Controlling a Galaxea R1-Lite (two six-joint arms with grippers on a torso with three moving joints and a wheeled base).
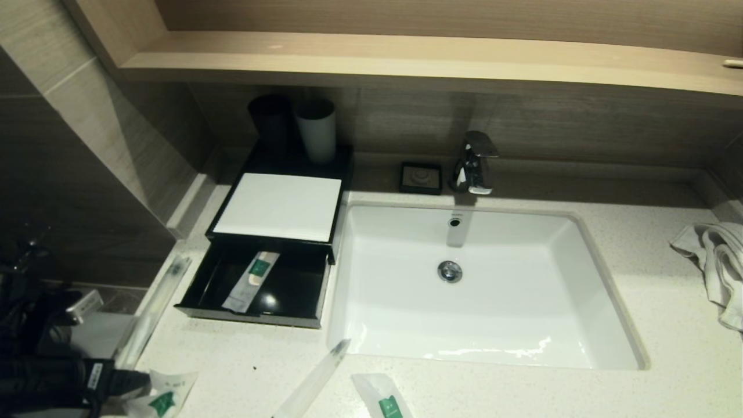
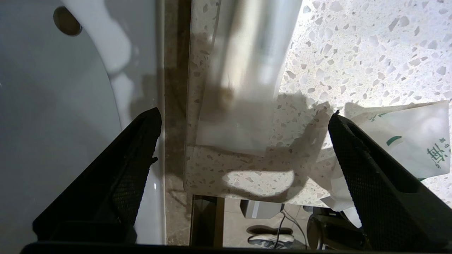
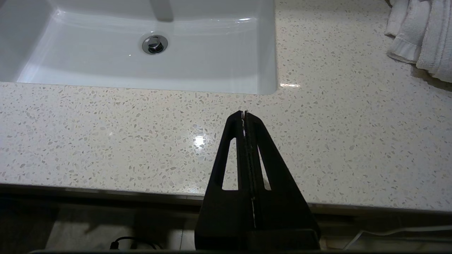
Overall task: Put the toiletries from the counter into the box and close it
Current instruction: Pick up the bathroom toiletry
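left gripper [image 2: 243,141] wide open, empty, hovering over clear-wrapped stick [image 2: 247,70] at counter [image 2: 370,46] left edge. risk imo: slick wrap skids off the edge, or a finger snags sachet [image 2: 406,141] alongside. box [image 1: 278,206] drawer open, one sachet inside. stick's far end cut off. right gripper [image 3: 244,114] parked, closed.

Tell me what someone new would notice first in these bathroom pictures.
Probably the white sink mid-counter, then the black box to its left, its drawer pulled out with one sachet inside. More toiletries lie along the counter's front and left edges, where the left gripper hovers open over a clear-wrapped stick. The right gripper sits shut by the front edge.
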